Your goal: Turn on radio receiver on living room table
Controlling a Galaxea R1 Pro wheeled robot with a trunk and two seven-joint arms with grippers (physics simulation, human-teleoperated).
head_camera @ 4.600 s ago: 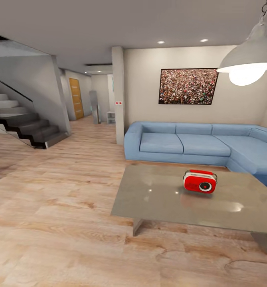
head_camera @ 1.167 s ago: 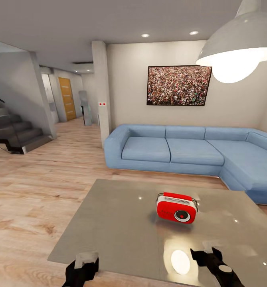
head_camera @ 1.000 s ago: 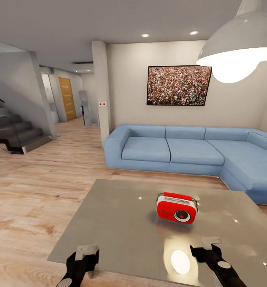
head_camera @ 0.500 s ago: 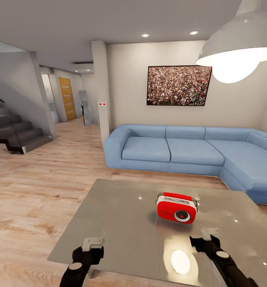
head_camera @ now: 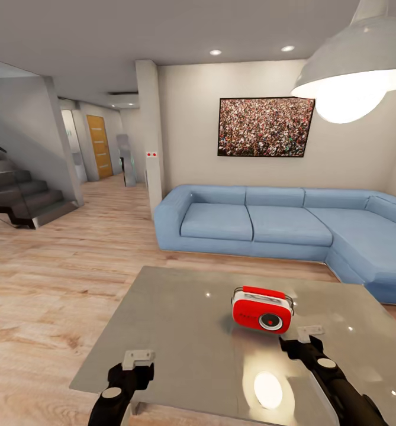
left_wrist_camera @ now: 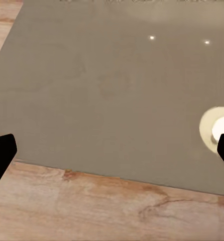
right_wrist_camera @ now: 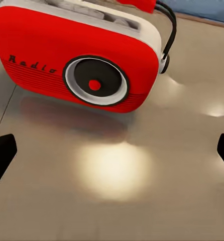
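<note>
The radio receiver stood upright on the table, a little toward its far edge and right of the middle, dial facing the robot. In the right wrist view it loomed close, its round dial with the red centre button squarely ahead. The right gripper had crept forward over the last second and now hung just short of the radio, fingers spread and empty. The left gripper had also risen slightly near the table's near edge, likewise released, well apart from the radio. The approach looked nearly done; a short push at the dial probably remained. Behind the table stood the blue sofa.
</note>
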